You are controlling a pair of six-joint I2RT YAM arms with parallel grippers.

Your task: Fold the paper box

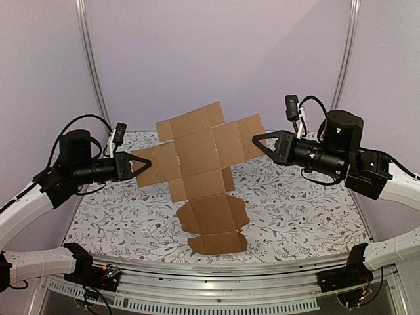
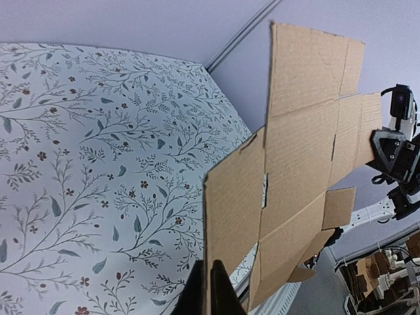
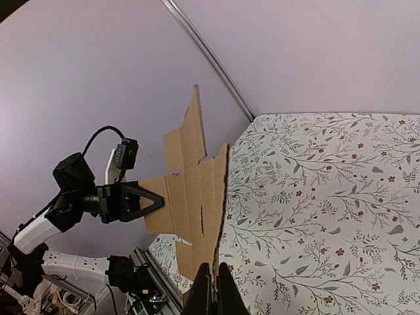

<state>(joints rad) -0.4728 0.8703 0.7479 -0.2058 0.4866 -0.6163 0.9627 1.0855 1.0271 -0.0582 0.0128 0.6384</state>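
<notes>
The paper box (image 1: 200, 157) is a flat brown die-cut cardboard sheet with several flaps, held upright in the air over the middle of the table. Its lowest panels (image 1: 213, 230) bend forward towards the tablecloth. My left gripper (image 1: 140, 164) is shut on the sheet's left flap; in the left wrist view the fingertips (image 2: 223, 292) pinch the edge of the paper box (image 2: 302, 164). My right gripper (image 1: 257, 141) is shut on the right flap. The right wrist view has its fingers (image 3: 226, 292) clamped on the edge of the paper box (image 3: 197, 197).
The table (image 1: 295, 216) has a floral cloth. A metal rail (image 1: 216, 279) runs along its near edge, and two upright frame posts (image 1: 92, 65) (image 1: 344, 52) stand at the back corners. More brown cardboard pieces (image 2: 377, 266) lie off the table.
</notes>
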